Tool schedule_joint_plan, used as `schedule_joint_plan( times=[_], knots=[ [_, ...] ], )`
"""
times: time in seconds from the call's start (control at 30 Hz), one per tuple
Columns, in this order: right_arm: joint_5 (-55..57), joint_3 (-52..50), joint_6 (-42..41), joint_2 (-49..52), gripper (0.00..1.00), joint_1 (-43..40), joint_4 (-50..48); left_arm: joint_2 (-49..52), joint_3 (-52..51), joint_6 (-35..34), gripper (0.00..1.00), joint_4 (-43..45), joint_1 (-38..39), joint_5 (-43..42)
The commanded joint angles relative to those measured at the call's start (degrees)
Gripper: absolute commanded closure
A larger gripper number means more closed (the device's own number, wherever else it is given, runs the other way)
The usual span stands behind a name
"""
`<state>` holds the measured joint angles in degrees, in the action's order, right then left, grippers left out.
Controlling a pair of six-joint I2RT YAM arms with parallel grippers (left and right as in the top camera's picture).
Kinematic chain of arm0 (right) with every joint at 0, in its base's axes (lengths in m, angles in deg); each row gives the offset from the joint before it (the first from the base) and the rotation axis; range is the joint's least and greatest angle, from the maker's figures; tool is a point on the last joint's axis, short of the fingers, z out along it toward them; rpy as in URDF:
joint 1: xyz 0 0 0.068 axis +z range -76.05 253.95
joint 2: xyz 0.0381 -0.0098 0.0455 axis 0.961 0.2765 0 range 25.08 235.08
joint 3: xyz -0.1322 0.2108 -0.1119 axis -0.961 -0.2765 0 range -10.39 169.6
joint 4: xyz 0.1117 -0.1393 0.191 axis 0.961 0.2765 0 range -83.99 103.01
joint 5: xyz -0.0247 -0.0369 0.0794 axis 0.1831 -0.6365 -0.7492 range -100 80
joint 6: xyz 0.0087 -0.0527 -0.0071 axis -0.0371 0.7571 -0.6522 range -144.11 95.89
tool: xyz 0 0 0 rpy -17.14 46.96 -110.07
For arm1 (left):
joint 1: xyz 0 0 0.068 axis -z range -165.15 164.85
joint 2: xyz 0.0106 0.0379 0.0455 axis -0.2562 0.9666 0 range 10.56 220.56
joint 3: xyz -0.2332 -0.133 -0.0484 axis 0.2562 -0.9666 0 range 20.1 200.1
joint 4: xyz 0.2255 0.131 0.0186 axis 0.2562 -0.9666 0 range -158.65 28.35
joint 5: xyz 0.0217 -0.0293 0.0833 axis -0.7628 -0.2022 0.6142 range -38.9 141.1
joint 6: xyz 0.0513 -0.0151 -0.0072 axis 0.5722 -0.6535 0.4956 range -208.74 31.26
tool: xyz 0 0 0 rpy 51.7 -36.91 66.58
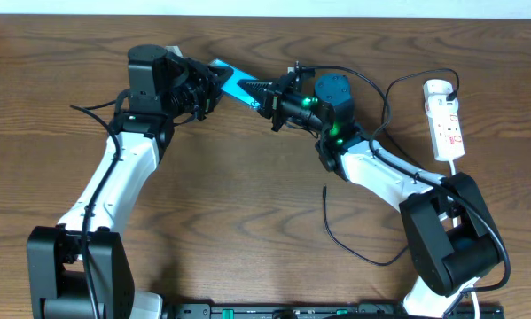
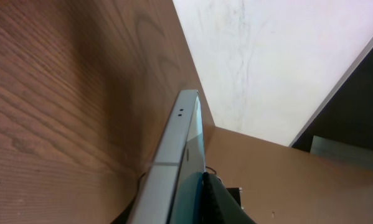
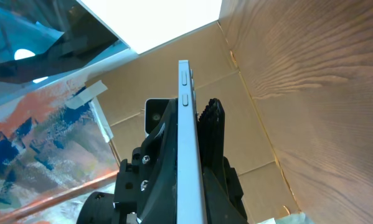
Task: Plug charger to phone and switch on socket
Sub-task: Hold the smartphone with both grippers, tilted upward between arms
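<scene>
The jaws of the right gripper are closed on the phone [image 1: 237, 85]; those of the left are still partly open around it. The left gripper [image 1: 210, 87] takes its left end and the right gripper [image 1: 267, 99] takes its right end. The phone sits tilted between them, over the far part of the table [image 1: 247, 204], close to the back edge. The charger [image 1: 325, 204] lies loose by the right arm, its tip free and well apart from the phone. The socket [image 1: 446, 120] lies near the right edge, past the right arm. Bare wood shows between the two arms.
</scene>
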<state>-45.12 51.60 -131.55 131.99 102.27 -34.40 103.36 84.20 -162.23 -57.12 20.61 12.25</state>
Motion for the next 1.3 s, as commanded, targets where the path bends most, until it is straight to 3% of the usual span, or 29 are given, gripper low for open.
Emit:
schedule_joint_plan(
  times=[0.0, 0.23, 0.37, 1.27],
  knots=[
    [0.5, 0.6, 0.4, 0.3, 0.98, 1.1, 0.5, -0.9, 0.0, 0.7, 0.81, 1.0, 0.1, -2.1],
    [1.0, 0.6, 0.4, 0.3, 0.99, 1.4, 0.5, -0.9, 0.0, 0.7, 0.81, 1.0, 0.1, -2.1],
    [1.2, 0.6, 0.8, 0.3, 0.98, 1.4, 0.5, -0.9, 0.0, 0.7, 0.92, 1.0, 0.1, -2.1],
    [1.2, 0.6, 0.8, 0.3, 0.99, 1.4, 0.5, -0.9, 0.0, 0.8, 0.93, 1.0, 0.1, -2.1]
  ],
)
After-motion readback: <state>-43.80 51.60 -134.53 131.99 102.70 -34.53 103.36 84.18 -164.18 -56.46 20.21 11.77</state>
